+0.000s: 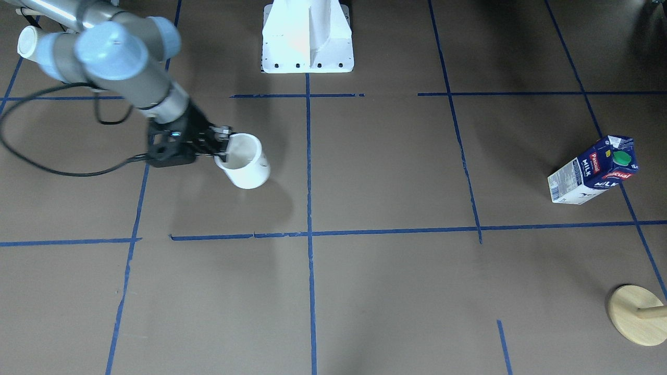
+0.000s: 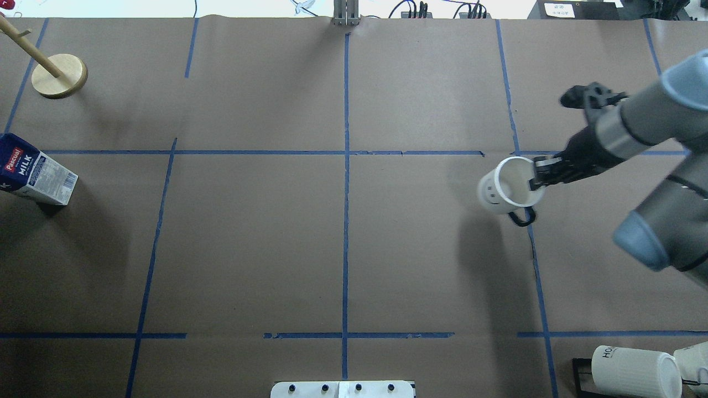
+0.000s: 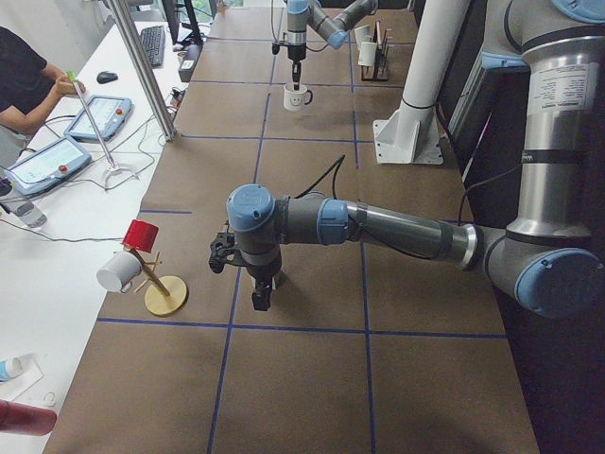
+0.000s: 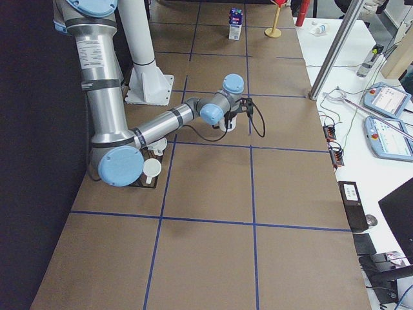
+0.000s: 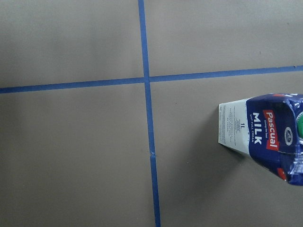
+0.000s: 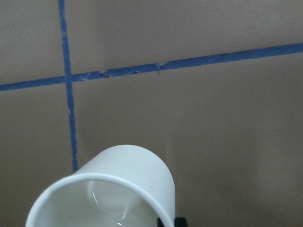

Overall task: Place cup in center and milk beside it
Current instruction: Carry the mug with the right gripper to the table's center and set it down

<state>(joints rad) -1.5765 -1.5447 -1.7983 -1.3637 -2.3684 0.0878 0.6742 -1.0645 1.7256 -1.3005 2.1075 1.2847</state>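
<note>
The white cup (image 2: 506, 185) with a smiley face hangs from its rim in my right gripper (image 2: 539, 171), which is shut on it; one finger is inside the rim. It is right of the center (image 2: 365, 171), near the right vertical tape line. It also shows in the front view (image 1: 244, 162) and the right wrist view (image 6: 118, 189). It is held clear of the table. The milk (image 2: 33, 174) stands at the far left edge, and shows in the left wrist view (image 5: 265, 132). My left gripper (image 3: 261, 299) hovers over that end; it is open.
A wooden mug tree (image 2: 59, 76) stands at the far left corner, behind the milk. Ribbed "HOME" mugs (image 2: 633, 371) sit on a rack at the near right. The white robot base (image 1: 307, 36) is at the table's near middle edge.
</note>
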